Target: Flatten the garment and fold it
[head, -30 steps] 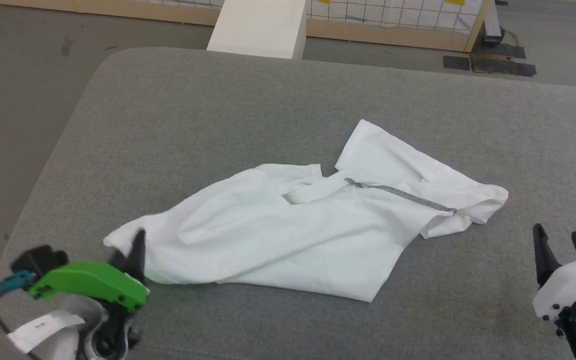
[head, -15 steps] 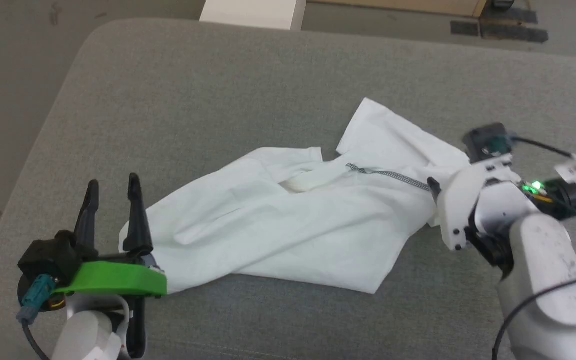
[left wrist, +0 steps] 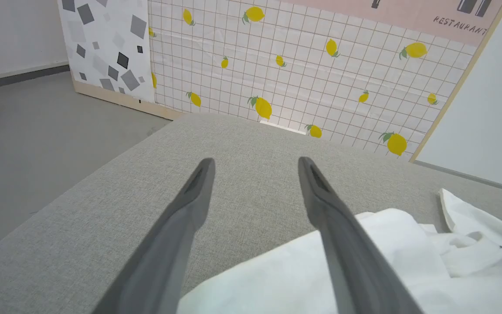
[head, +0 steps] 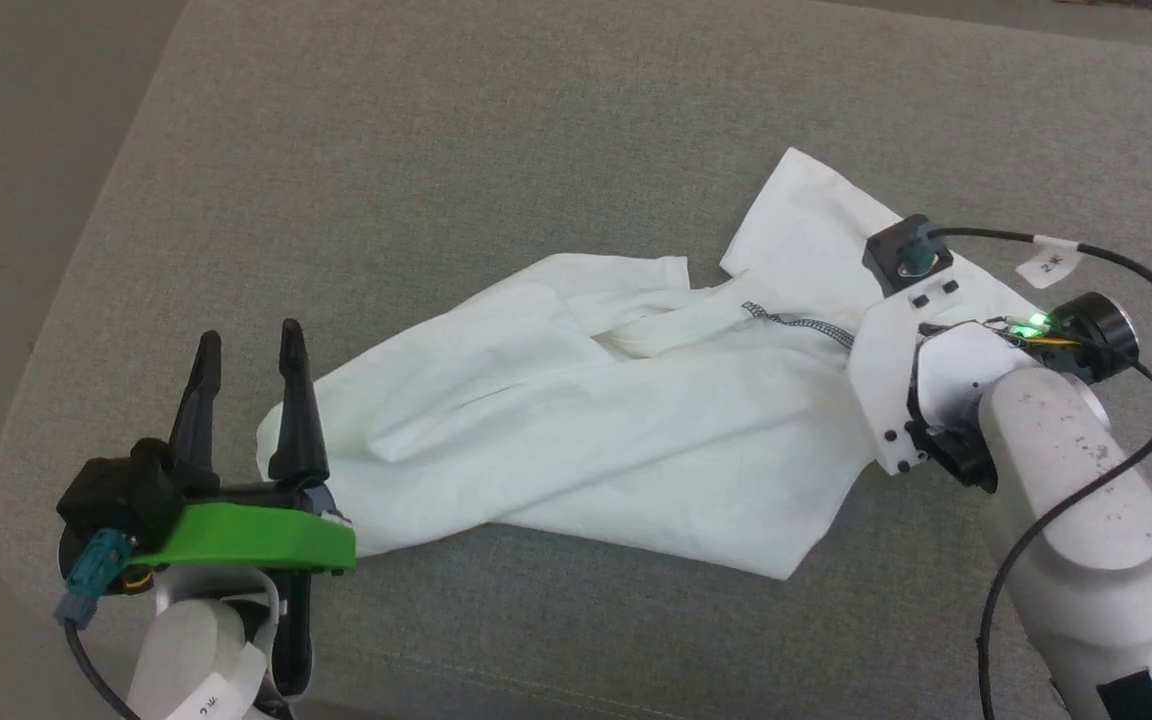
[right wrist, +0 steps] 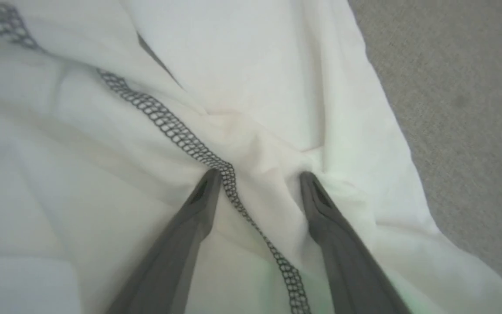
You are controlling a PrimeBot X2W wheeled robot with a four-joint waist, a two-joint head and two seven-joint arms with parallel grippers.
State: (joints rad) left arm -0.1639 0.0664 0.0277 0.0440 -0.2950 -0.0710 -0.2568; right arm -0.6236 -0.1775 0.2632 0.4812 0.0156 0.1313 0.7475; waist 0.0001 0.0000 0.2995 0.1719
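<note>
The garment [head: 586,440] is seen crumpled and unevenly spread in the middle of the grey padded surface [head: 496,150]. One sleeve is thrown out at its far right end and folds are bunched about the neck. A line of dark zigzag stitching [right wrist: 168,126] is shown running across its right part. The right gripper [right wrist: 259,173] is pressed down onto that part of the garment. Its fingers are held apart, one on each side of the stitching, and a ridge of fabric is gathered between the tips but not clamped. The left gripper [head: 249,335] is placed at the garment's left end, its fingers spread wide with nothing between them. The finger nearer the garment is seen against the fabric's edge, though contact cannot be told. Beyond the garment, past the surface's far edge, a lemon-printed wall panel [left wrist: 299,65] is seen from the left wrist.
</note>
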